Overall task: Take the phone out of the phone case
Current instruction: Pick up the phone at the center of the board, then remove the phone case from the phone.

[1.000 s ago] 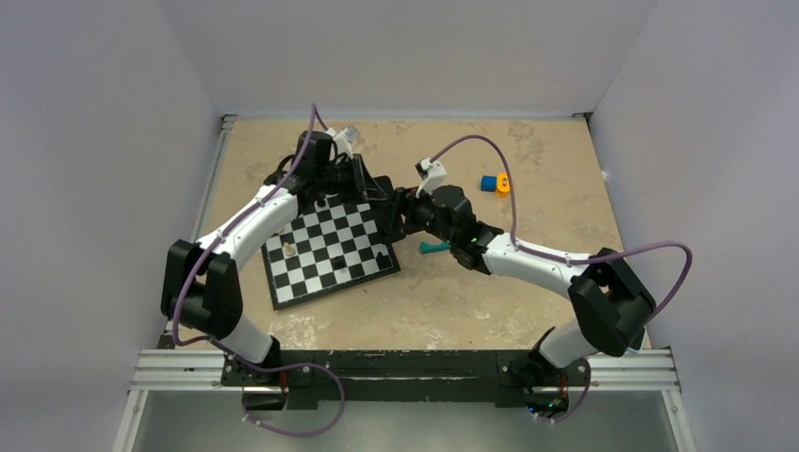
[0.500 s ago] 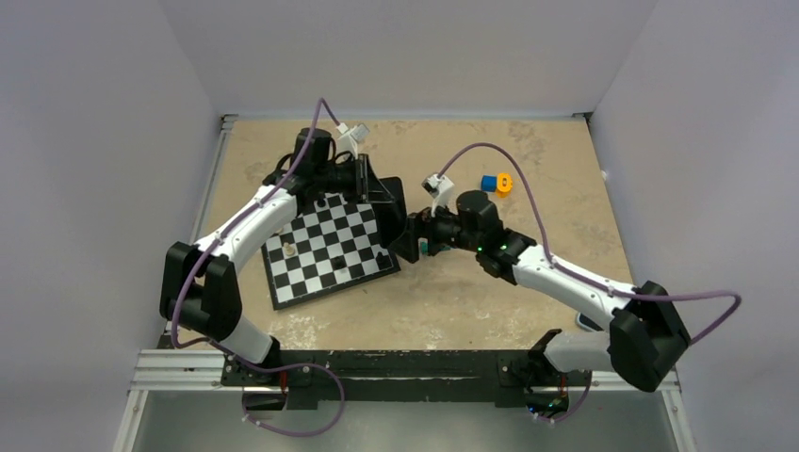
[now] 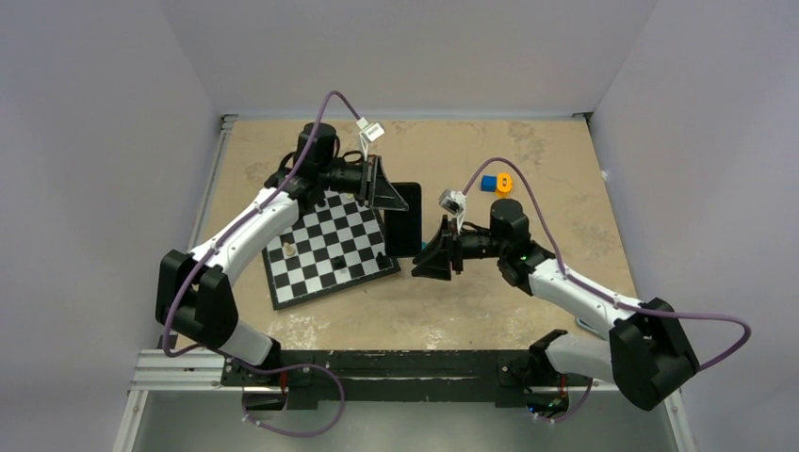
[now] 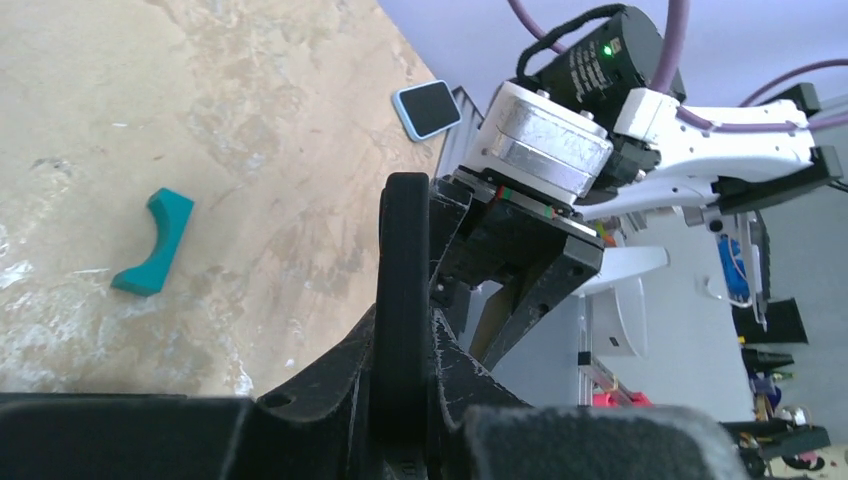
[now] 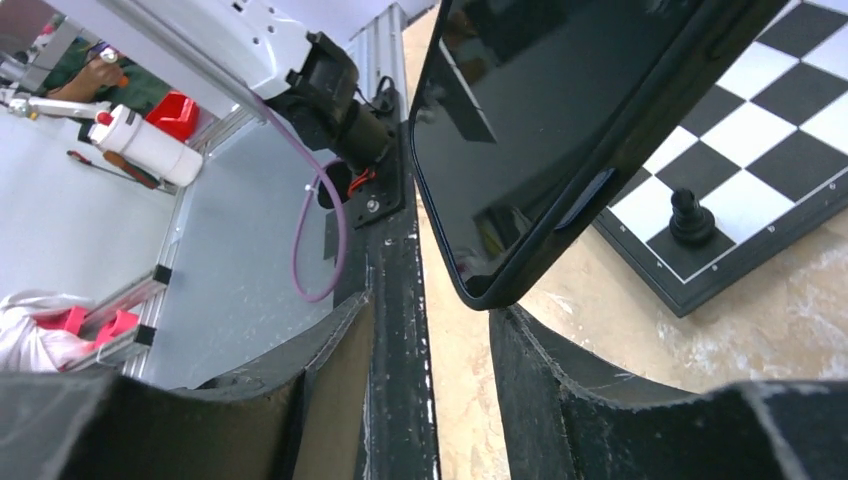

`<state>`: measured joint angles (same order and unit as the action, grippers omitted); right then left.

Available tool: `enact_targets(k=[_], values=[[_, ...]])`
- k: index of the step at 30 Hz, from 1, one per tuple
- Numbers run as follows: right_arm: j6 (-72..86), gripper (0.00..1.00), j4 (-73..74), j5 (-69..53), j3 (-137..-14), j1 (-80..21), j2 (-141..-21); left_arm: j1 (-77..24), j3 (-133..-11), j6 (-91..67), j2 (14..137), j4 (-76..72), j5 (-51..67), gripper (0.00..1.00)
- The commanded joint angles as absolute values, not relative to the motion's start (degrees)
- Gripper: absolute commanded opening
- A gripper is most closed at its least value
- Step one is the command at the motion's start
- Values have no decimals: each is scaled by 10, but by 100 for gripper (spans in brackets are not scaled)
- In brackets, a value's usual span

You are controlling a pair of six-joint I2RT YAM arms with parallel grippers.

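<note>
The phone in its black phone case [image 3: 403,218] is a black slab held in the air beside the chessboard. My left gripper [image 3: 387,194] is shut on its far end. In the left wrist view the slab stands edge-on [image 4: 403,290] between that gripper's [image 4: 403,345] fingers. In the right wrist view its glossy black screen [image 5: 560,110] fills the top, with a bluish strip in the case rim. My right gripper [image 3: 436,262] is open, and in its own view [image 5: 455,335] the slab's near corner sits just past the fingertips. The phone's light-blue back is hidden.
A chessboard [image 3: 325,247] with a few pieces lies left of centre; one black pawn [image 5: 690,215] stands near its corner. A teal curved piece [image 4: 155,243] lies on the table. Blue and orange pieces [image 3: 495,183] sit at the back. A small blue-rimmed dark rectangle [image 4: 427,108] lies by the right arm.
My right gripper has moved to the right and nearer, and now stands open at the slab's near end. My left gripper has swung the slab rightward, off the board.
</note>
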<state>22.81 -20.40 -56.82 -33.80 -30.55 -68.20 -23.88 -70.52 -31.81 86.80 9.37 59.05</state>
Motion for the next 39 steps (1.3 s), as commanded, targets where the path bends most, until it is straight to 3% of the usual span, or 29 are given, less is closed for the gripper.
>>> enact_targets(k=[1,20,31,35,37,39], values=[[240,49,-282,-603,-327,-292,-665,-246,-737,-303,829,46,653,0],[324,48,-439,-652,-299,-258,-667,-256,-727,-327,821,10,671,0],[367,35,-531,-671,-298,-262,-699,-262,-724,-334,822,-13,679,0],[352,19,-533,-682,-302,-263,-707,-265,-724,-347,819,-22,688,0],[344,2,-546,-689,-300,-263,-710,-265,-727,-371,818,-25,691,0],[344,0,-575,-694,-295,-265,-707,-266,-729,-448,834,-37,709,0]])
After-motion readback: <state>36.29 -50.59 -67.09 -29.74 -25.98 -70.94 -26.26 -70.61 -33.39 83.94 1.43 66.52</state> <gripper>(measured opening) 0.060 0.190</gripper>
